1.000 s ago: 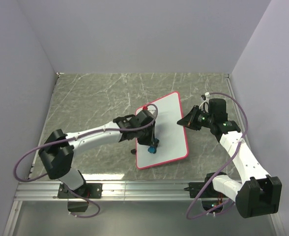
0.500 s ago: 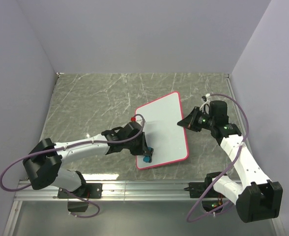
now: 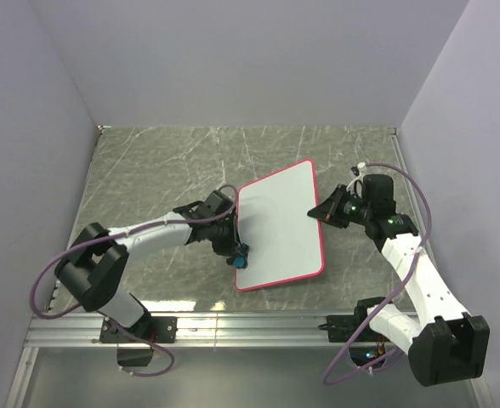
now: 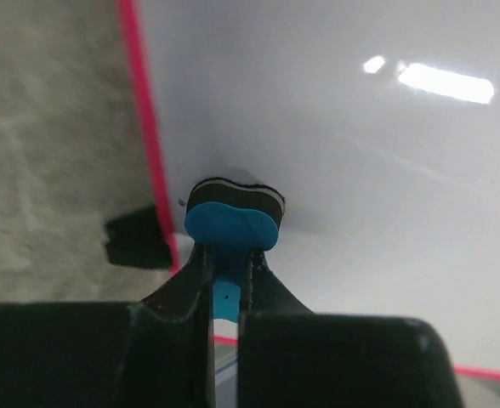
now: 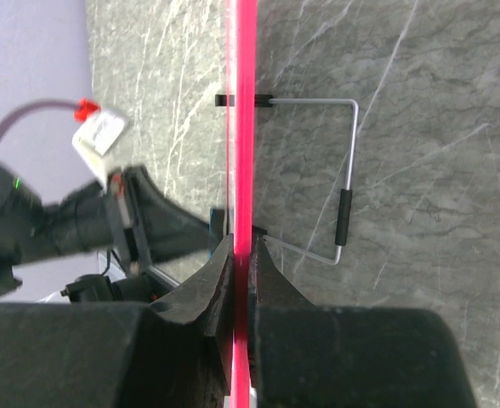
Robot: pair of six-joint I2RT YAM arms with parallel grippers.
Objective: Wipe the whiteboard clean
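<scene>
The whiteboard (image 3: 280, 225) is white with a red-pink rim and lies tilted on the marble table; no scribbles show on it. My left gripper (image 3: 237, 253) is shut on a small blue eraser (image 4: 231, 223) whose dark felt presses the board (image 4: 360, 153) close to its left rim. My right gripper (image 3: 322, 212) is shut on the board's right edge. In the right wrist view the rim (image 5: 244, 127) runs edge-on between the closed fingers (image 5: 271, 276).
A thin wire stand (image 5: 345, 183) with a black sleeve folds out from the board's underside over the grey marble table (image 3: 165, 170). Purple-grey walls enclose the table on three sides. An aluminium rail (image 3: 250, 327) runs along the near edge.
My left gripper has swept the eraser from the board's lower middle to its near-left corner, then up along the left rim. My right gripper has kept its hold; the board has shifted slightly.
</scene>
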